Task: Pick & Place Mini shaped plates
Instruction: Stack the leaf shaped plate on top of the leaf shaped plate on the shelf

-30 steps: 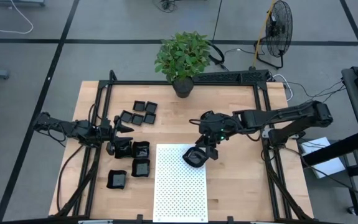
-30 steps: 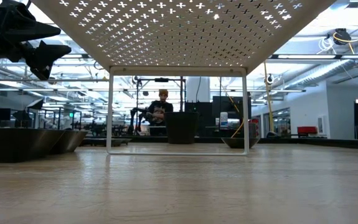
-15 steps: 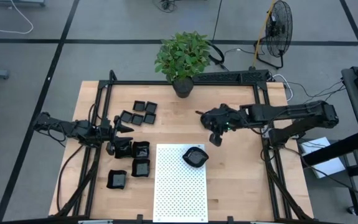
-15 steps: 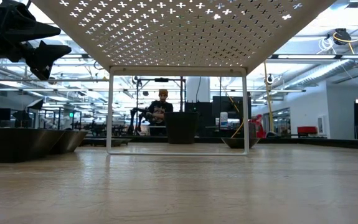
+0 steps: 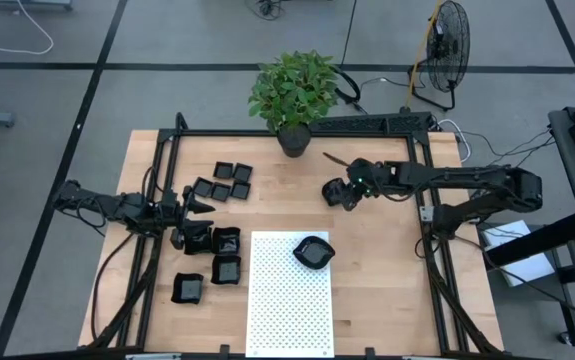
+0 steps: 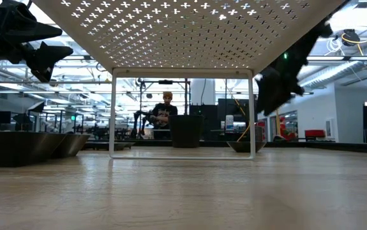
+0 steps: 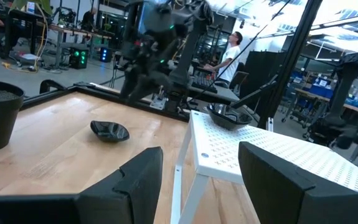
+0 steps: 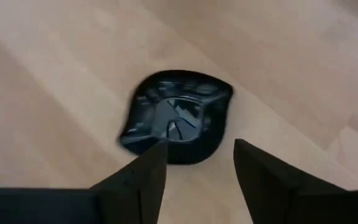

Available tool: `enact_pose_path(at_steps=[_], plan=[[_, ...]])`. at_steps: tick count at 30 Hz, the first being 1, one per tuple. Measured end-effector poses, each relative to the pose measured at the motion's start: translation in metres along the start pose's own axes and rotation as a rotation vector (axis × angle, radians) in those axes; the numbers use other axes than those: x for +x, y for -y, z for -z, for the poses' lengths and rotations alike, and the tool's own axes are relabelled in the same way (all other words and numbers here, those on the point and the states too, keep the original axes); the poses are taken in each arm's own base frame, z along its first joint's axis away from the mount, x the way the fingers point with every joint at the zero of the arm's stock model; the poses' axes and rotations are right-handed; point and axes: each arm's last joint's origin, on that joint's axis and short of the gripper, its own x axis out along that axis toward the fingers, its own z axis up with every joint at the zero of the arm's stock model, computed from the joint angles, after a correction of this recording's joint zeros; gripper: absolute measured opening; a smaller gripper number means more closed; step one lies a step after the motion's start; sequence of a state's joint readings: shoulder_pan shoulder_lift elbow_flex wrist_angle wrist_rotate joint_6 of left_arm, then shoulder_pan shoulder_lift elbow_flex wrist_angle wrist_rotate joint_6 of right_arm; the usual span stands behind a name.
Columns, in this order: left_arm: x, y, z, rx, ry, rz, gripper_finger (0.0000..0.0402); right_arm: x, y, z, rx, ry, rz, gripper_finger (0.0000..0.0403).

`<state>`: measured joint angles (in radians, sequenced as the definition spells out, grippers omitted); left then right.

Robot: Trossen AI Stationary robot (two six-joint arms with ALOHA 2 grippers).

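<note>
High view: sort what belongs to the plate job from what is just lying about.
Job: mini shaped plates; rounded plate on the white dotted stand; right tool; left tool.
Lying about: potted plant; fan.

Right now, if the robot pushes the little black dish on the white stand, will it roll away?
Probably not: the dish sits flat and shallow on the stand, so it would likely slide. Its glossy surface may be slippery, and it looks stiff.
</note>
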<state>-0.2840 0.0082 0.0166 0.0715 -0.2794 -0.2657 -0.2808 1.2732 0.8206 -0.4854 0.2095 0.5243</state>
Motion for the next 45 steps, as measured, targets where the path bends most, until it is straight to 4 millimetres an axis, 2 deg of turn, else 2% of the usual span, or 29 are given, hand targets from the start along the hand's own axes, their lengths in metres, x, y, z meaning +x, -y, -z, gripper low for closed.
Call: enact_pose_path(at_steps=[5,8,11,14,20,32,45], plan=[[0.0,0.0,0.0,0.0,0.0,-0.001,0.0214,0.023,0.022,0.01,0.112,0.069,0.004,0.0174],[0.0,0.0,0.0,0.0,0.0,0.0,0.0214,0.034,0.032,0.017,0.163,0.105,-0.059,0.0168],[0.0,0.0,0.0,0.0,0.0,0.0,0.0214,0.041,0.037,0.024,0.186,0.129,-0.126,0.0165],[0.0,0.0,0.0,0.0,0.0,0.0,0.0214,0.045,0.042,0.032,0.208,0.108,-0.119,0.0165],[0.0,0.0,0.0,0.0,0.0,0.0,0.0214,0.048,0.044,0.04,0.22,0.084,-0.106,0.0165],[0.0,0.0,0.0,0.0,0.0,0.0,0.0214,0.067,0.042,0.041,0.225,0.068,-0.096,0.0165],[0.0,0.0,0.0,0.0,0.0,0.0,0.0214,0.067,0.042,0.041,0.223,0.067,-0.096,0.0164]])
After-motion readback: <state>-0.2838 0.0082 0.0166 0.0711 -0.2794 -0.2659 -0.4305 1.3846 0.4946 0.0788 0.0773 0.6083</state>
